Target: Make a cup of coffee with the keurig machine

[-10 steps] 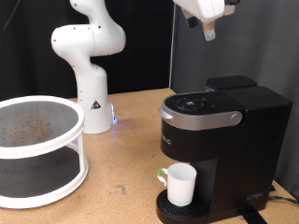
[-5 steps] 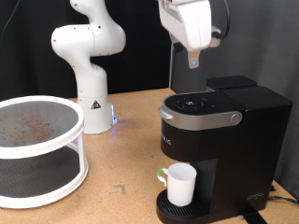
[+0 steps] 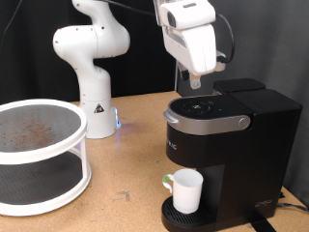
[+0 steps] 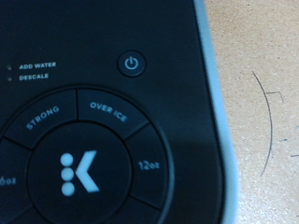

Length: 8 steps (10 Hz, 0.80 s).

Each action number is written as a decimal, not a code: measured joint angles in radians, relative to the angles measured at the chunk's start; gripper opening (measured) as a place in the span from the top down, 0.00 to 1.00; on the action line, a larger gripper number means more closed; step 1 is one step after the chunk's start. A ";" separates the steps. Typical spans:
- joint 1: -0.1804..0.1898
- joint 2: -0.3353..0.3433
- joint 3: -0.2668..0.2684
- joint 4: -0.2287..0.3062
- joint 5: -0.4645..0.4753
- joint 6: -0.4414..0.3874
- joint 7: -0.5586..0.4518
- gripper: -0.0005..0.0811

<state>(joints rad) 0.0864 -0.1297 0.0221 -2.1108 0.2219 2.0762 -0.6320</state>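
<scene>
Gripper poised directly above the keurig machine; whether its fingers are apart or together cannot be told.

Exterior view: the gripper hangs straight over the machine's silver-rimmed lid, just clear of the button panel. The machine stands at the table's right edge. The cup sits on the drip base, under the spout.
Wrist view: the camera looks straight down on the lid; the power button and the K button fill the frame, and no fingers show.
</scene>
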 joint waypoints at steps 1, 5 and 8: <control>0.004 0.002 0.007 -0.015 0.002 0.014 -0.001 0.54; 0.028 0.004 0.038 -0.086 0.020 0.094 -0.001 0.97; 0.039 0.004 0.054 -0.132 0.021 0.140 0.003 0.99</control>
<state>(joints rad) 0.1258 -0.1262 0.0758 -2.2432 0.2428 2.2167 -0.6294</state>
